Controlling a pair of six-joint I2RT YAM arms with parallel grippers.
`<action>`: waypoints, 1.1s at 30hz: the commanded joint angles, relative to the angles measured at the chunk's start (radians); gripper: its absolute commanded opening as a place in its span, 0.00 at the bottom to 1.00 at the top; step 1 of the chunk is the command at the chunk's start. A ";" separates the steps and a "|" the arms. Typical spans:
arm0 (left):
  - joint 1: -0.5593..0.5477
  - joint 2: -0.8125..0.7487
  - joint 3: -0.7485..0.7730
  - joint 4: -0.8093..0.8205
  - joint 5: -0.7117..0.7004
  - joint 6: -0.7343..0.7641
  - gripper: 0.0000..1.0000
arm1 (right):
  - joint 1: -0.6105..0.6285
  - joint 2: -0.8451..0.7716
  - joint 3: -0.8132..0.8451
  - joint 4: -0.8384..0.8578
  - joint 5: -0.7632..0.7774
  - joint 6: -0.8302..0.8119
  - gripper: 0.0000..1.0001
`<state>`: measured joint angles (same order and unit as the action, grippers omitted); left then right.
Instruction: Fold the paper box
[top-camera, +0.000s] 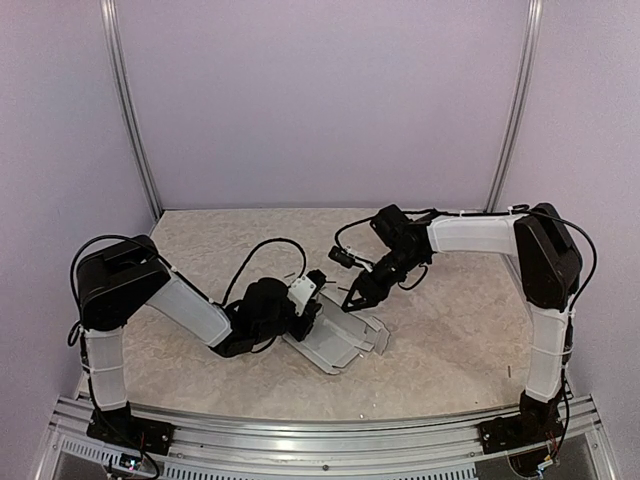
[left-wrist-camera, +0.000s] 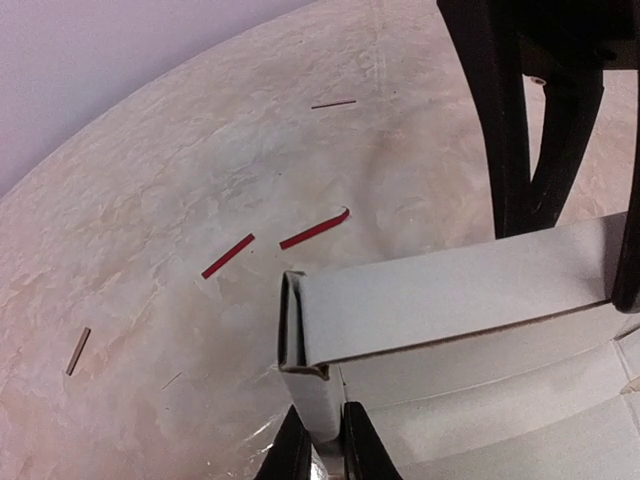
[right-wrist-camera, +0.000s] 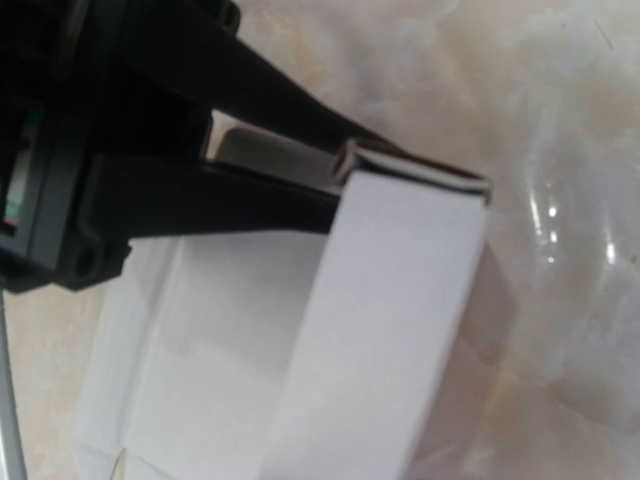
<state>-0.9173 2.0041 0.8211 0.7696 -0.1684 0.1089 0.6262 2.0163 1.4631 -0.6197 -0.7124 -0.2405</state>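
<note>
Pinched right under my left wrist camera is the near end of the paper box (left-wrist-camera: 450, 300)'s raised side wall. My left end effector (left-wrist-camera: 326, 445) is clamped on it so the doubled fold can't spring open. My right end effector (top-camera: 358, 292) straddles the same wall at its 1 o'clock end. The box sits mid-desk (top-camera: 450, 330), with its loose flaps splayed toward 5 o'clock, not yet folded.
</note>
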 joint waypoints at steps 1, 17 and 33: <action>-0.004 0.024 0.018 -0.019 -0.023 0.004 0.11 | 0.007 0.021 0.021 -0.025 0.045 0.003 0.37; -0.005 -0.084 -0.022 -0.094 0.000 0.025 0.12 | -0.083 -0.056 -0.001 -0.158 -0.041 -0.062 0.50; -0.040 -0.188 -0.082 -0.163 0.008 -0.006 0.44 | -0.093 -0.149 -0.098 -0.167 0.008 -0.165 0.53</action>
<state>-0.9295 1.9194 0.7719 0.6762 -0.1757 0.1078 0.5426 1.9556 1.4174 -0.7841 -0.7570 -0.3576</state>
